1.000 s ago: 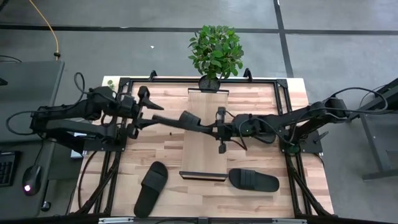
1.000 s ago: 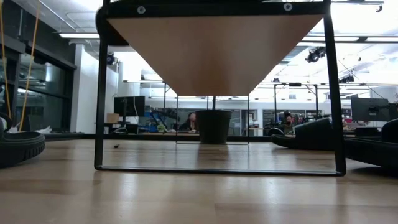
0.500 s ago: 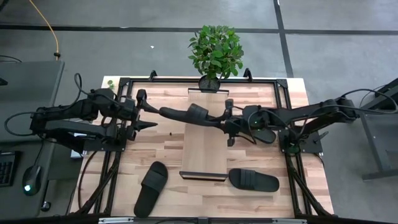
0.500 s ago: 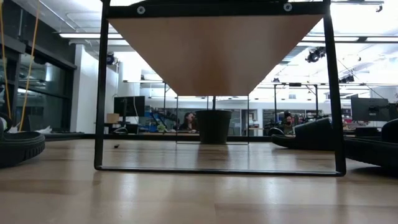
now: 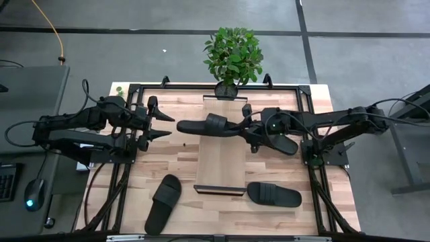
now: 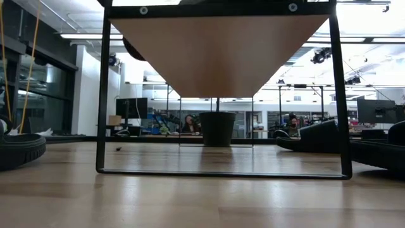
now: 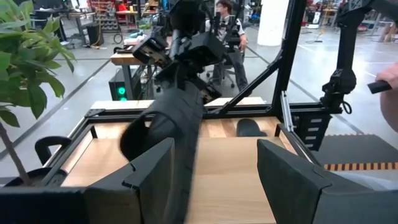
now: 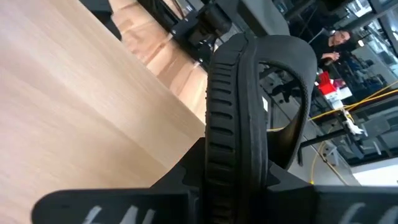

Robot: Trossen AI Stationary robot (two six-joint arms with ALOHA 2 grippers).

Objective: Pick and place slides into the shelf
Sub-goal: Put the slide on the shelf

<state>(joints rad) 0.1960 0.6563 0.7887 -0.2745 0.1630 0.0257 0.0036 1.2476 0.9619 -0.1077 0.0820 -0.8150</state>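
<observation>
One slide (image 5: 208, 126) is clamped by its edge in the right gripper (image 5: 243, 126), centre frame over the shelf (image 5: 220, 161). The left gripper (image 5: 161, 126) is half open and empty, left of centre. Two slides (image 5: 163, 202) (image 5: 274, 195) lie at the bottom, flanking the shelf.

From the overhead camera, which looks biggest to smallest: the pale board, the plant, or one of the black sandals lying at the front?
1. The shelf, largest.
2. The plant.
3. Front slides and, alike.
The plant stands nearer the camera, so its rank is unsure.
</observation>
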